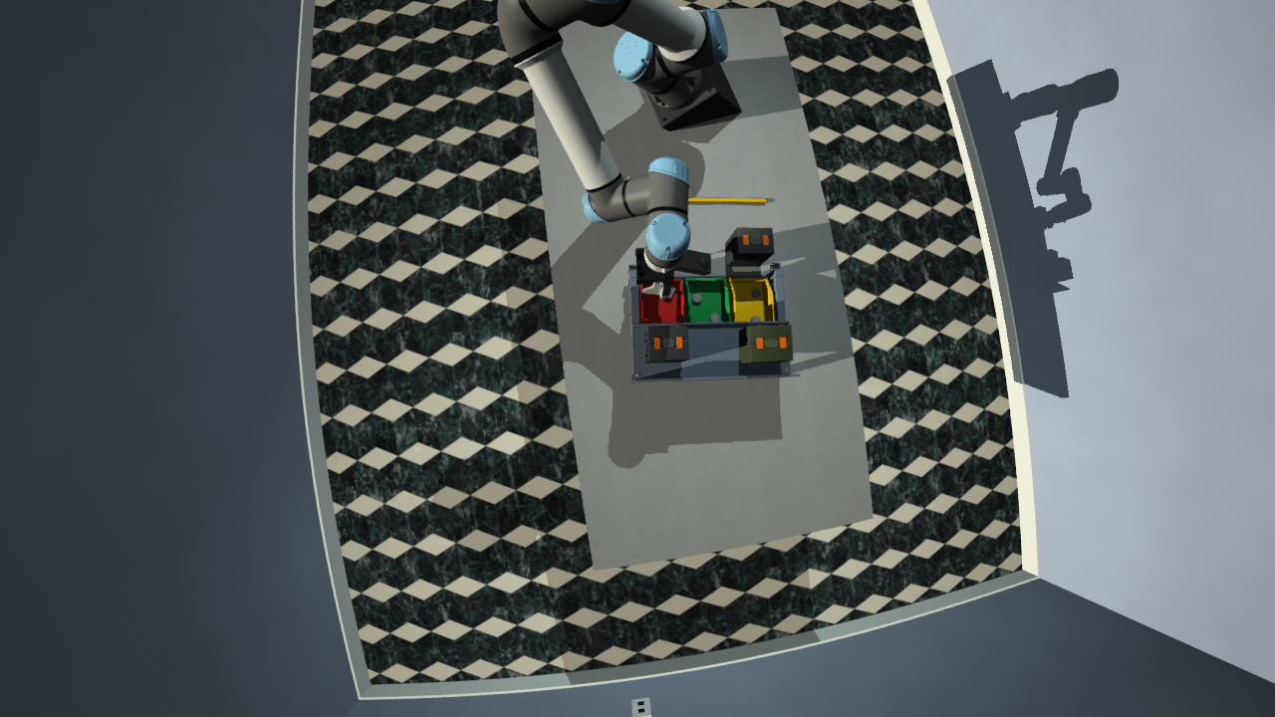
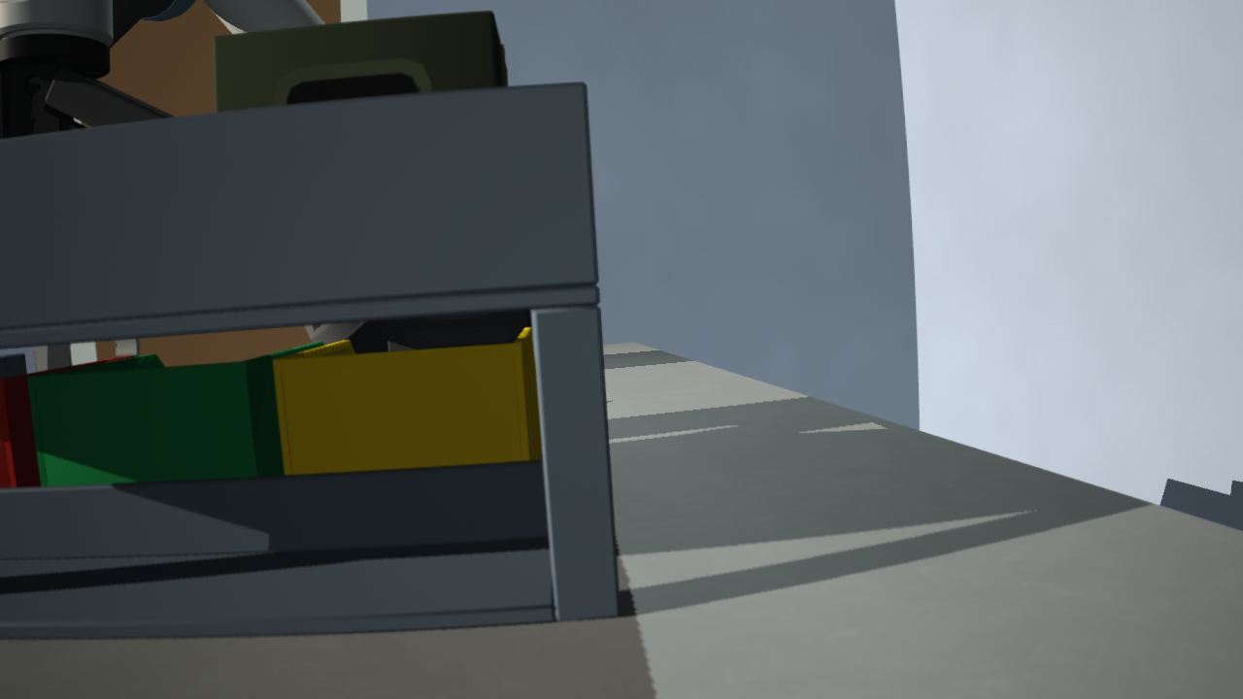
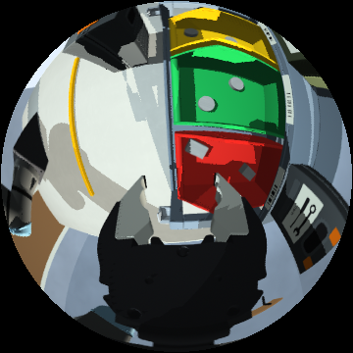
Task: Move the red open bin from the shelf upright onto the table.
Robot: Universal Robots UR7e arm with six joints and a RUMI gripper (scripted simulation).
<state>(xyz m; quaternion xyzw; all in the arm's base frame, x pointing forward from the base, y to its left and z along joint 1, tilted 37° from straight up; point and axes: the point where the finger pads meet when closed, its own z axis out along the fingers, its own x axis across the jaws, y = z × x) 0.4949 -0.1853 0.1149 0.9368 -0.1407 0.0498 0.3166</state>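
The red open bin (image 1: 661, 310) (image 2: 8, 434) (image 3: 235, 154) stands upright in the left end of the shelf's lower tier. In the wrist view a light grey part (image 3: 198, 148) and a darker part (image 3: 247, 172) lie inside it. My gripper (image 1: 657, 290) (image 3: 179, 175) is open, jaws partly spread with nothing between them. It is over the bin's front left end: one jaw appears over the bin's inside, the other outside its front wall. Contact cannot be told. The grey shelf (image 1: 708, 352) (image 2: 304, 208) stands on the grey table (image 1: 713, 508) (image 2: 869, 625) (image 3: 108, 127).
The green bin (image 1: 706, 303) (image 2: 139, 425) (image 3: 223, 90) sits beside the red one, then the yellow bin (image 1: 751, 299) (image 2: 408, 408). A dark toolbox (image 1: 668, 343) and an olive toolbox (image 1: 766, 345) stand on the upper tier. Another dark toolbox (image 1: 750, 244) and a yellow bar (image 1: 730, 200) are in front.
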